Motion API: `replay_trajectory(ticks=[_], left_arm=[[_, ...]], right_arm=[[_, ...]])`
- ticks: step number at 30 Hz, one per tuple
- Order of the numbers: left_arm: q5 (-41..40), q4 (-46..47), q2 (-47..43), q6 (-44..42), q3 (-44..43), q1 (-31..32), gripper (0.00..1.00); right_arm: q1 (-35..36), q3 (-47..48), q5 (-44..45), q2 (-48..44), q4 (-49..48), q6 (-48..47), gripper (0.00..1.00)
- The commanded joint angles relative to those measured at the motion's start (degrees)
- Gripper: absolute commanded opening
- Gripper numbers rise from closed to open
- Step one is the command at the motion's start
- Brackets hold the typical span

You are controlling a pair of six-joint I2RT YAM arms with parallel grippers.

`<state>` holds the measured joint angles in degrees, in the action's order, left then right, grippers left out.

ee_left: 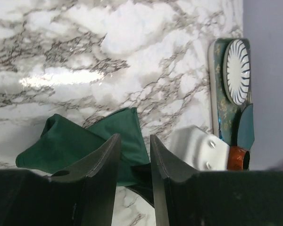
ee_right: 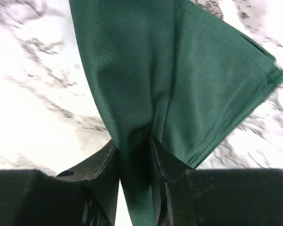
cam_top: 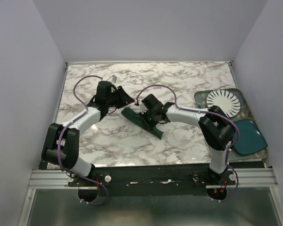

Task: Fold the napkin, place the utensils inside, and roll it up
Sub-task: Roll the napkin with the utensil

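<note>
Right wrist view told it: the right gripper (ee_right: pixel 134 147) was clamped on a raised ridge of the napkin (ee_right: pixel 188 84), bunched mid-table, fold unfinished. The left gripper (ee_left: pixel 134 141) hung high by the cloth's far end, jaws slightly parted, empty. No fork in sight; loading and rolling were left.

Napkin (cam_top: pixel 153 130) at table (cam_top: pixel 132 80) centre — plate (cam_top: pixel 222 100) on tray (cam_top: pixel 200 99), right edge

Both arms reach in over the grey-veined white marble tabletop (cam_top: pixel 108 141); the dark green cloth napkin (cam_top: pixel 130 114) lies as a narrow slanted strip at centre, the right gripper (cam_top: pixel 147 117) down on it; the left gripper (cam_top: pixel 125 99) sits just beside its far end. Off right, a patterned green tray (cam_top: pixel 200 96) carries a white ribbed round plate (cam_top: pixel 223 101); a teal oval dish (cam_top: pixel 247 136) lies nearer.
</note>
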<state>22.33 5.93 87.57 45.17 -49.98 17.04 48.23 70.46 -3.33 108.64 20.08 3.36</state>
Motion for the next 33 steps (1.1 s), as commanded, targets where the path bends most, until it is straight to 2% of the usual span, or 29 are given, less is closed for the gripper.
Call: replay_trajectory(ticks=[1, 5, 11, 20, 25, 28, 33], left_arm=[[-2.0, -5.1, -3.5, -3.2, -0.5, 0.5, 0.4], [-0.4, -3.7, -2.5, -2.8, 0.9, 2.4, 0.4], [0.4, 2.0, 1.5, -0.3, 1.8, 7.0, 0.39], [0.9, 8.9, 9.7, 1.7, 2.6, 7.7, 0.37], [-0.6, 9.7, 13.1, 1.2, 2.5, 7.6, 0.36], [-1.2, 10.4, 13.9, 1.3, 2.5, 7.7, 0.36], [-1.6, 10.9, 15.7, 1.1, 2.4, 7.7, 0.35]], right_arm=[[-7.3, 3.1, -30.5, 3.9, 4.3, 8.3, 0.36], [-14.7, 4.9, -45.9, 9.3, 3.7, 11.7, 0.36], [-19.1, 4.1, -54.4, 14.3, 0.5, 14.4, 0.38], [-19.9, 3.5, -51.8, 14.9, -0.4, 14.5, 0.41], [-19.9, 2.4, -49.3, 11.2, 0.0, 13.4, 0.46], [-19.6, 2.4, -43.7, 6.2, 3.5, 10.5, 0.53], [-16.1, 3.2, -25.3, -1.7, 9.7, 6.4, 0.6]])
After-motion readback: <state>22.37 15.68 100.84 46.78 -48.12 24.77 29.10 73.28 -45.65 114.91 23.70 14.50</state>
